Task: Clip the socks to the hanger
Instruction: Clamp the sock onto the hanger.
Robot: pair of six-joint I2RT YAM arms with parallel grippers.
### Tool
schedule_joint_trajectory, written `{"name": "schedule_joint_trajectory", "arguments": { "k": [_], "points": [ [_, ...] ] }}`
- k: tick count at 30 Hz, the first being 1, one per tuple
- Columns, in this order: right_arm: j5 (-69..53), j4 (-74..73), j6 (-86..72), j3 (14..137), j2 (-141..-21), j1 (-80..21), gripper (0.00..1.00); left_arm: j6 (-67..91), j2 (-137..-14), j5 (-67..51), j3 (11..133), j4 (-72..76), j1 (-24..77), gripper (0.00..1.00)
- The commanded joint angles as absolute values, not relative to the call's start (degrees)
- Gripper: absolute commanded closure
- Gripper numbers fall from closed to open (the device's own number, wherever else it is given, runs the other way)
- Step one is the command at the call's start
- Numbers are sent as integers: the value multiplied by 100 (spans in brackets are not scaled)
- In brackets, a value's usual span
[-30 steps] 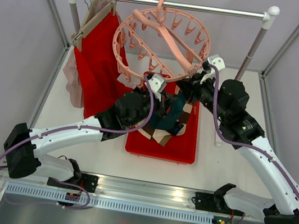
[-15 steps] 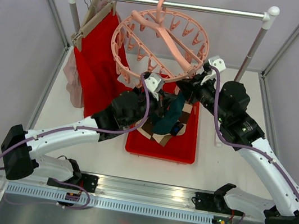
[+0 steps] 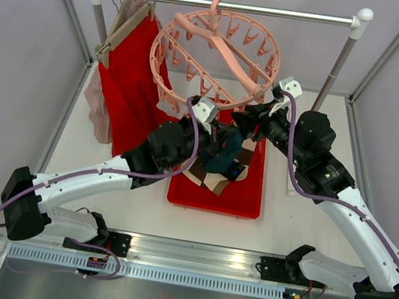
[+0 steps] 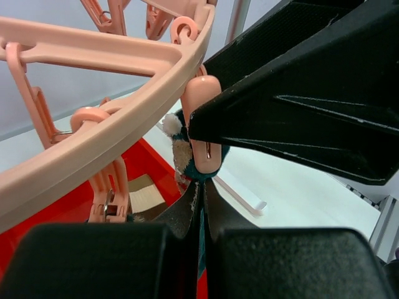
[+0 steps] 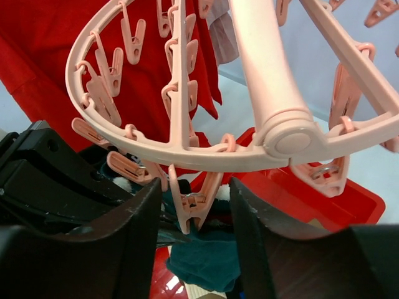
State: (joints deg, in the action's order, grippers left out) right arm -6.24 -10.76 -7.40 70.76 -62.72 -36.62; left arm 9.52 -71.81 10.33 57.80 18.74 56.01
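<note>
The pale-pink ring hanger (image 3: 215, 53) hangs by its hook from the rail. My left gripper (image 3: 221, 134) is shut on a dark teal sock (image 3: 227, 155) and holds its top edge up at a clip peg (image 4: 204, 124) under the ring's near rim. The peg's tip sits over the sock's top edge (image 4: 187, 146). My right gripper (image 3: 248, 119) is open, its fingers (image 5: 118, 237) on either side of that same peg (image 5: 196, 202) without touching it. The teal sock (image 5: 209, 258) hangs below it. More socks, beige (image 3: 213, 183) and black (image 3: 235, 172), lie in the red tray (image 3: 248, 199).
A large red cloth (image 3: 130, 85) and a pink garment (image 3: 99, 115) hang on wooden hangers at the rail's left end. The rail (image 3: 282, 13) stands on two posts, the right one (image 3: 339, 61) close to my right arm. A white strip (image 3: 289, 183) lies right of the tray.
The hanger ring has swung slightly up and left. Both arms have stayed almost in place at the peg, the left one still holding the teal sock.
</note>
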Motion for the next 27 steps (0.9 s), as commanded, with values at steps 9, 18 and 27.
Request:
{"name": "schedule_joint_trajectory", "arguments": {
  "k": [9,18,27],
  "points": [
    [-835,-1037,-1169,6944,-5775,-3665,34,1160,-6733,1633,5854,1637,5625,98],
    [-380,-1370,-1345,6654,-5221,-3665,32,993,-5837,2495,5704,678,5625,98],
    [272,-1766,-1371,6328,-4931,-3665,32,695,-5248,3322,5889,-412,5625,98]
  ]
}}
